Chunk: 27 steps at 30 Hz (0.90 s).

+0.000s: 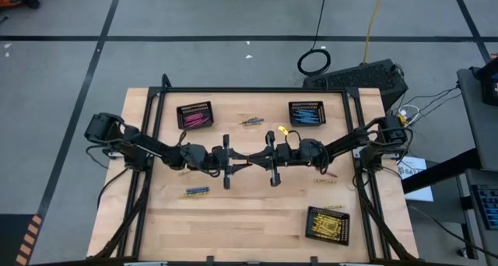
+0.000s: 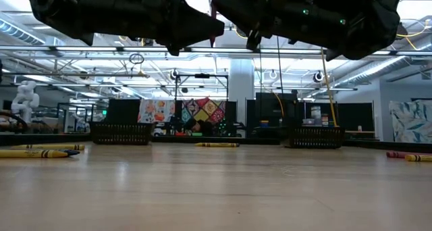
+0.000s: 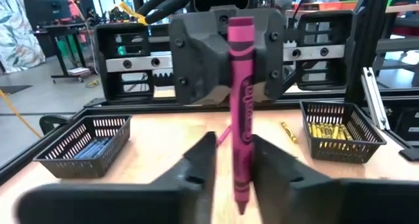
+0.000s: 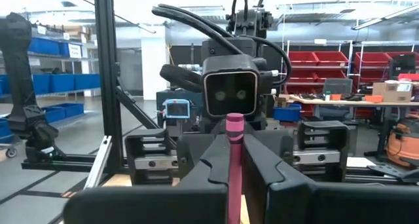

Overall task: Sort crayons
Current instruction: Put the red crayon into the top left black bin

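Observation:
A pink crayon (image 3: 241,86) stands upright in the air over the middle of the table, between my two grippers. They face each other there. My left gripper (image 1: 244,163) comes from the table's left and is closing about the crayon's lower half. My right gripper (image 1: 257,159) comes from the table's right and is shut on its upper half. In the low view both grippers hang high above the table, with the crayon's top (image 2: 214,1) showing between them. My left gripper has the pink crayon's lower half (image 3: 240,160) between its two fingers (image 3: 275,175), which come level from the table's left and lie across it. The crayon stands upright, clear of the table. My right gripper pinches the crayon's upper half (image 4: 234,152) between its two fingers (image 4: 204,165), coming from the table's right and slanting a little upward. The crayon's flat top (image 4: 234,124) sticks out above the fingers.
Three black mesh baskets stand on the table: one with pink crayons (image 1: 194,115) far left, one with blue (image 1: 306,113) far right, one with yellow (image 1: 327,223) near right. Loose crayons lie at the far middle (image 1: 250,121), near left (image 1: 197,191) and right (image 1: 325,173).

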Tool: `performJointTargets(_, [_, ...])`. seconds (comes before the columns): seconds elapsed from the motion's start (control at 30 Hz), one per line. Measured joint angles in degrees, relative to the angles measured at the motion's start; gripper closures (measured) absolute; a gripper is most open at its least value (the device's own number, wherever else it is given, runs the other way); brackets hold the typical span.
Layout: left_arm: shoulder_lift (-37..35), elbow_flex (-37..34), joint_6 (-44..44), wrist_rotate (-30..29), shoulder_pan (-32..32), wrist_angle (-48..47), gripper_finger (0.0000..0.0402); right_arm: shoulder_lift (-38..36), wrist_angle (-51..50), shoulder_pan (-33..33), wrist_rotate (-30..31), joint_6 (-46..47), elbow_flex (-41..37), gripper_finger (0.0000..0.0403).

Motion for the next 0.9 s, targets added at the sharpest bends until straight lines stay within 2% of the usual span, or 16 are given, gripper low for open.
performJointTargets(0.1, [0.0, 0.0, -0.1, 0.0, 0.0, 0.0, 0.0371, 0.0, -0.1, 0.0, 0.1, -0.1, 0.0, 0.0398])
performJointTargets(0.17, [0.0, 0.0, -0.1, -0.1, -0.1, -0.3, 0.0389, 0.0, -0.1, 0.0, 0.1, -0.2, 0.0, 0.0390])
performJointTargets(0.37, [0.0, 0.0, -0.2, -1.8, -1.2, -2.0, 0.0383, -2.0, -1.7, -0.2, 0.1, -2.2, 0.0, 0.0331])
performJointTargets(0.47, [-2.2, -0.1, -0.2, -4.5, -1.7, -7.8, 0.0382, -5.6, -6.1, -0.4, 0.3, -3.7, 0.0, 0.0291])
performJointTargets(0.57, [-6.2, -0.1, -1.7, -9.5, -1.8, -18.7, 0.0382, -9.9, -14.7, -0.4, 1.2, -5.8, 0.0, 0.0262])
performJointTargets(0.7, [-14.7, -0.1, -4.6, -18.2, -0.8, -36.7, 0.0382, -14.0, -26.7, -0.4, 6.3, -6.0, 0.0, 0.0248])
performJointTargets(0.8, [-21.7, 0.0, -8.5, -22.5, 3.2, -52.4, 0.0382, -14.1, -30.9, -0.4, 7.7, -4.6, 0.0, 0.0247])
performJointTargets(0.9, [-26.8, 3.0, -14.3, -23.2, 10.1, -71.9, 0.0385, -12.8, -31.0, -0.3, 7.6, -3.2, 0.0, 0.0251])
